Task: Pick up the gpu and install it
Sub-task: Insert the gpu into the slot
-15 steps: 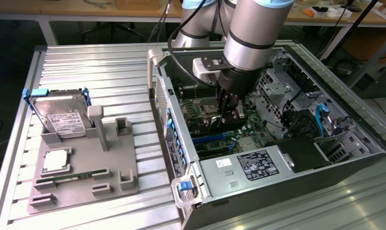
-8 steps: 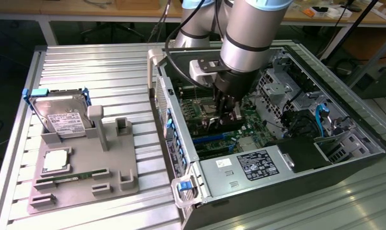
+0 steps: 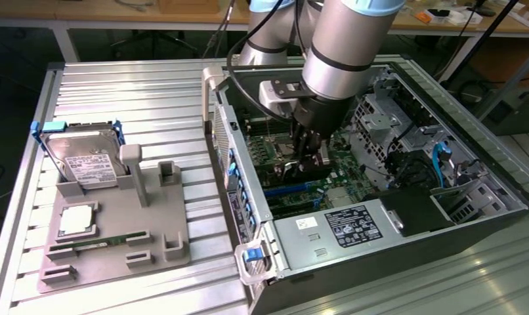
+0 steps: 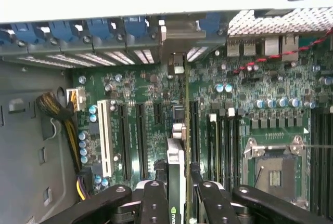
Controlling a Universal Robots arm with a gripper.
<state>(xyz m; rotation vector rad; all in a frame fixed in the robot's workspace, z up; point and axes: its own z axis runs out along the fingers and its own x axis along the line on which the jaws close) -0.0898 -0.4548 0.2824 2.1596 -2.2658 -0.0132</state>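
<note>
The gpu (image 4: 176,172) shows edge-on in the wrist view, upright over the green motherboard (image 4: 140,86). Its silver end bracket (image 4: 179,31) reaches the row of rear slot openings. My gripper (image 4: 179,206) is shut on the card, with a black finger (image 4: 153,203) on one face and the other finger (image 4: 208,203) on the opposite face. In the exterior view my gripper (image 3: 313,157) reaches down into the open computer case (image 3: 247,216), with the dark gpu (image 3: 298,172) below it, low among the expansion slots. I cannot tell whether the card's edge sits in a slot.
On the exterior view's left, a grey fixture (image 3: 115,256) carries a silver hard drive in a blue frame (image 3: 81,157) and a slim memory stick (image 3: 102,241). Inside the case are a white slot (image 4: 106,138), yellow cables (image 4: 67,115), the processor socket (image 4: 273,167) and a drive cage (image 3: 382,121).
</note>
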